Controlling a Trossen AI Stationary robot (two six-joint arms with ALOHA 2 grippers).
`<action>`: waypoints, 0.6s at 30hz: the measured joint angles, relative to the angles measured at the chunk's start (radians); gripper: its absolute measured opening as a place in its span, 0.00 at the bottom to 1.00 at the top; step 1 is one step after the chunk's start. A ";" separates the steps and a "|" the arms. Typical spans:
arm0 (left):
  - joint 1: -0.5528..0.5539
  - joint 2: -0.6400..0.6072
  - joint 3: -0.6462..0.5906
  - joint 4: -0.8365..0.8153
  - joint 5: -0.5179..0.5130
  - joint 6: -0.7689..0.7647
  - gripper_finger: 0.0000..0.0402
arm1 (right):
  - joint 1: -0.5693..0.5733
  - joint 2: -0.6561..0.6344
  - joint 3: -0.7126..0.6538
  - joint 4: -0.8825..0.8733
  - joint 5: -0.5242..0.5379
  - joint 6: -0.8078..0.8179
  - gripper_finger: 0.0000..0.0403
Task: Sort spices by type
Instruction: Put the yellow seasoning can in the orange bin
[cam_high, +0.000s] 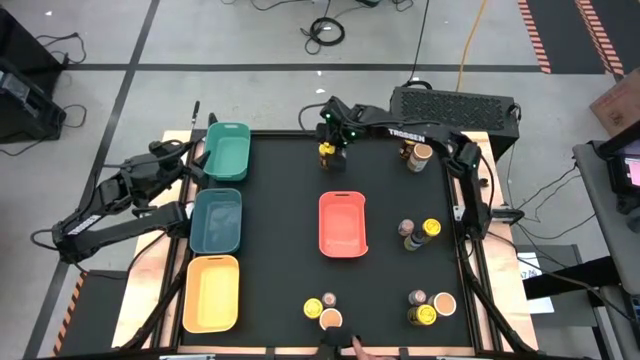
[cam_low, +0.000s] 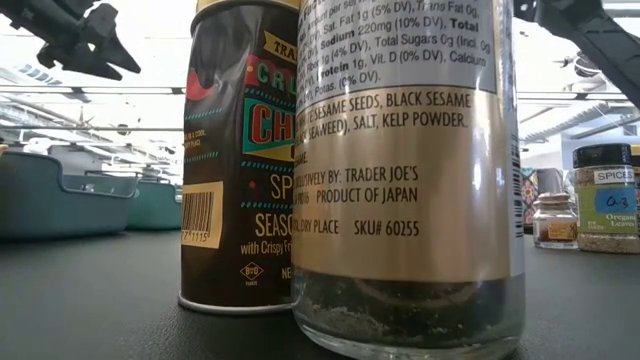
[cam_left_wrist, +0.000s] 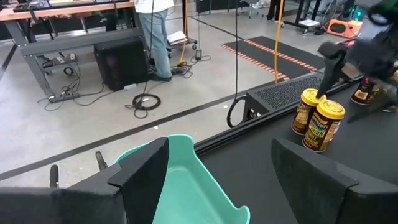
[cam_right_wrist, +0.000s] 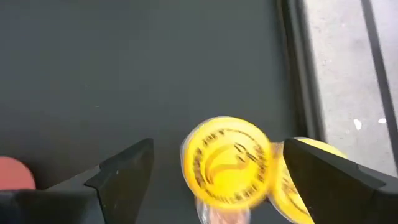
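Nearest the low camera, at the counter's (cam_high: 280, 200) front edge, stand two jars: a dark chili jar (cam_low: 238, 160) and, touching it, a clear seaweed jar (cam_low: 410, 170). From above they show as a yellow lid and a tan lid (cam_high: 331, 319), with a small brown one behind. A person's fingertips (cam_high: 352, 347) show just at that edge. Front right sits a cluster of three jars (cam_high: 430, 305). Mid-counter lies a coral tray (cam_high: 342, 223), with two more jars (cam_high: 420, 233) to its right. Along the left side run yellow (cam_high: 211, 292), teal (cam_high: 216, 220) and green (cam_high: 227, 152) trays. The left hand (cam_left_wrist: 211, 180), fingers spread and empty, hangs over the green tray. At the far edge, the right hand (cam_right_wrist: 214, 163), spread wide, hovers above two yellow-lidded jars (cam_high: 328, 152). More jars (cam_high: 417, 153) stand far right.
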 joint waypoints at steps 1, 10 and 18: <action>0.000 0.000 0.000 0.000 0.000 0.000 0.71 | 0.000 0.006 0.000 0.001 0.000 0.000 0.87; 0.000 0.000 0.000 0.001 0.000 0.002 0.71 | 0.001 0.027 0.000 0.022 0.026 -0.009 0.86; 0.000 0.000 0.000 0.001 0.000 0.003 0.71 | 0.000 0.026 0.000 0.013 0.050 -0.018 0.70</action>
